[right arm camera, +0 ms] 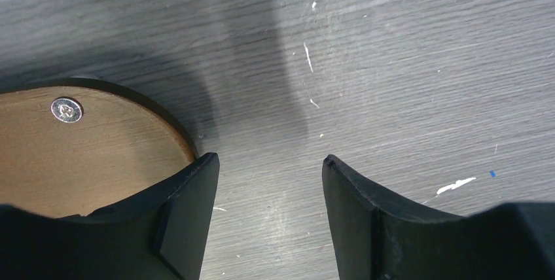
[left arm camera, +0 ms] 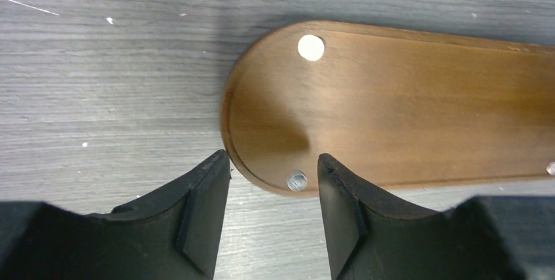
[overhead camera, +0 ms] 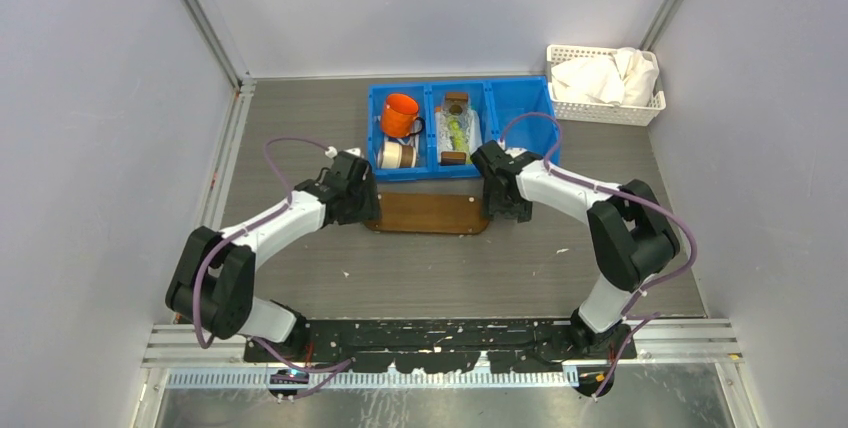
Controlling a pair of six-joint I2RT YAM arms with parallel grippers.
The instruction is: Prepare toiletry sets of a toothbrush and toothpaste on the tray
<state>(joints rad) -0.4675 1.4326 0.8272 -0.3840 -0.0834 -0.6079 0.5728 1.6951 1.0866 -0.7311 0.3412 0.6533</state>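
Shows no set made yet: only the bare tray near the middle of the table, just beside the blue bin, toothpaste in the bin's middle compartment, with left gripper and right gripper at the tray's ends, jaws apart, holding nothing.

Free to pass over the bare tabletop on the near side of the tray. Blocked on the far side by the blue bin, just beside the tray. Crowded at both tray ends: left claw over the left end, right claw at the right, each gaping. Hemmed in at the far right by a white basket.
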